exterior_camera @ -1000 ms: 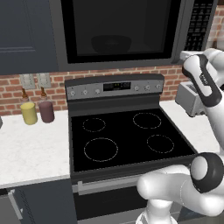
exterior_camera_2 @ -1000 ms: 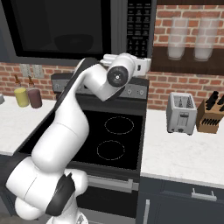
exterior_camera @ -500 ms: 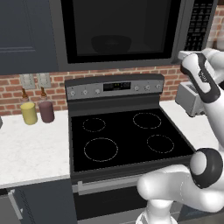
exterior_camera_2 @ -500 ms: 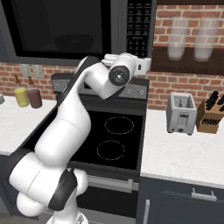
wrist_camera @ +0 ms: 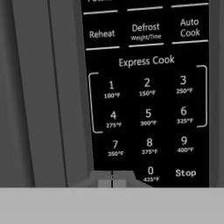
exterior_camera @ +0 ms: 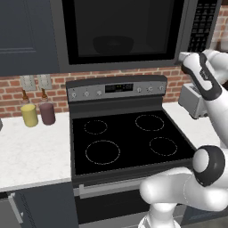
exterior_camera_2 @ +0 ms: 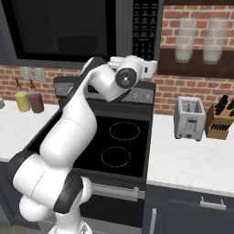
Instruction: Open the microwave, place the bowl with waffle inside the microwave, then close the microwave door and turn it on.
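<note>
I have the claw (wrist_camera: 112, 181) clenched with nothing in it, its two tips pressed together at the bottom of the hand view, right up against the keypad (wrist_camera: 148, 118) low on the microwave (exterior_camera: 133, 31), just left of the 0 key. The microwave door (exterior_camera: 120, 29) sits flush, and through its dark glass I can make out the bowl with waffle (exterior_camera: 113, 44) inside. On the counter (exterior_camera: 31, 151) left of the stove (exterior_camera: 124, 138) stand a yellow jar (exterior_camera: 29, 115) and a maroon jar (exterior_camera: 47, 113).
</note>
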### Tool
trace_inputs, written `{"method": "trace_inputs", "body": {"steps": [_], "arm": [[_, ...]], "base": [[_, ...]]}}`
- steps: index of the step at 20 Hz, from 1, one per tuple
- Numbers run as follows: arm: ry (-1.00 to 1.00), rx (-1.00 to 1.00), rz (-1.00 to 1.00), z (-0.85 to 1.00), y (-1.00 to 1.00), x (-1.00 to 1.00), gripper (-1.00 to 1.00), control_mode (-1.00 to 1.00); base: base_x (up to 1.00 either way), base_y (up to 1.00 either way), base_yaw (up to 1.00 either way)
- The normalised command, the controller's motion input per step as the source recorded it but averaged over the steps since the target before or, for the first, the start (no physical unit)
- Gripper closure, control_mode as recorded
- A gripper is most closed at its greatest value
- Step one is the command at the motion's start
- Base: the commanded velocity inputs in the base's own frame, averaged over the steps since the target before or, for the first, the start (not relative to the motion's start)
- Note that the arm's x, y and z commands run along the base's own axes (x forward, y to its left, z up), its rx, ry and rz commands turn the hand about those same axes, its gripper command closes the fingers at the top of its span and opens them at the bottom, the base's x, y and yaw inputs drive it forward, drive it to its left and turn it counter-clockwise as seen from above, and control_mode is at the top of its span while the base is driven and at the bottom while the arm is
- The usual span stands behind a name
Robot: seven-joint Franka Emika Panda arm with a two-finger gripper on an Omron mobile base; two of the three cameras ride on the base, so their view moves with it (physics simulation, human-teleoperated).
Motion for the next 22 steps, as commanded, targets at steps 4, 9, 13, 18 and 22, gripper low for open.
{"method": "trace_inputs", "body": {"steps": [4,9,13,18,22], "arm": [[-0.05,0.0,0.04,-0.53,0.0,0.23,1.0,-1.0],[-0.01,0.0,0.0,-0.18,0.0,0.81,1.0,-1.0],[0.0,0.0,0.0,0.04,0.0,0.76,1.0,-1.0],[0.0,0.0,0.0,0.28,0.0,0.29,1.0,-1.0],[0.01,0.0,0.0,0.37,0.0,0.23,1.0,-1.0]], "base": [[0.0,0.0,0.0],[0.0,0.0,0.0],[0.0,0.0,0.0],[0.0,0.0,0.0],[0.0,0.0,0.0]]}}
